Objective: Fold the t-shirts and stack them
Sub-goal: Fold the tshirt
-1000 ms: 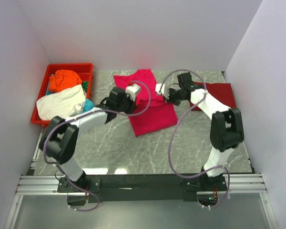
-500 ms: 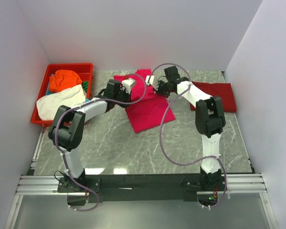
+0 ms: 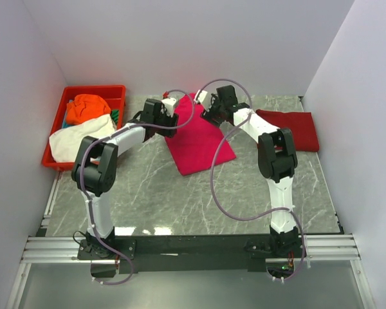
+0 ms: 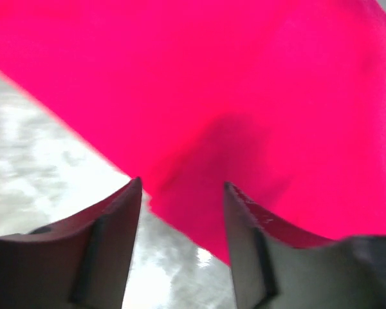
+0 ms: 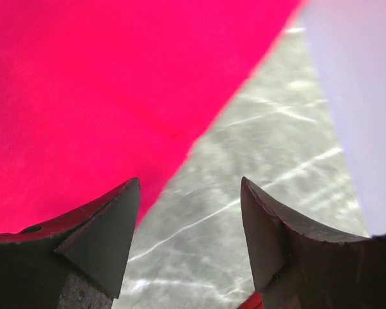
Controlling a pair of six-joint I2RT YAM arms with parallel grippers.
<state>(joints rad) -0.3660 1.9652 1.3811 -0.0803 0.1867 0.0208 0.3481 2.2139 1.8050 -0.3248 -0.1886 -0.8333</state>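
White walls [image 3: 180, 45] close in a grey marble-patterned table [image 3: 257, 193] on three sides, and a metal rail [image 3: 193, 244] runs along its near edge, where the two arm bases are bolted. At the far left sits a red tray [image 3: 96, 89] holding a bunched orange shirt [image 3: 87, 107] and a white shirt [image 3: 77, 138] that spills over the tray's near rim. A teal scrap [image 3: 116, 116] beside them is too small to read. The pink shirt [image 3: 199, 145] lies flat at the middle back of the table as a long folded strip, slanting from the far wall toward the near right. The dark red shirt [image 3: 296, 129] lies folded, well apart from it, against the right wall. Both arms reach to the far end of the pink shirt, one on each side. The left gripper [image 4: 180, 188] is released: its jaws are spread with nothing between them, hanging over the shirt's edge where cloth meets marble. The right gripper [image 5: 190, 183] is likewise released, jaws apart and empty, over the shirt's other edge with bare marble and a strip of wall beyond. The left wrist view is blurred, so seams and folds in the cloth cannot be made out there, and whether the fingertips touch the fabric cannot be told. From above, the arms and their looping cables [image 3: 219, 187] hide the far end of the pink shirt
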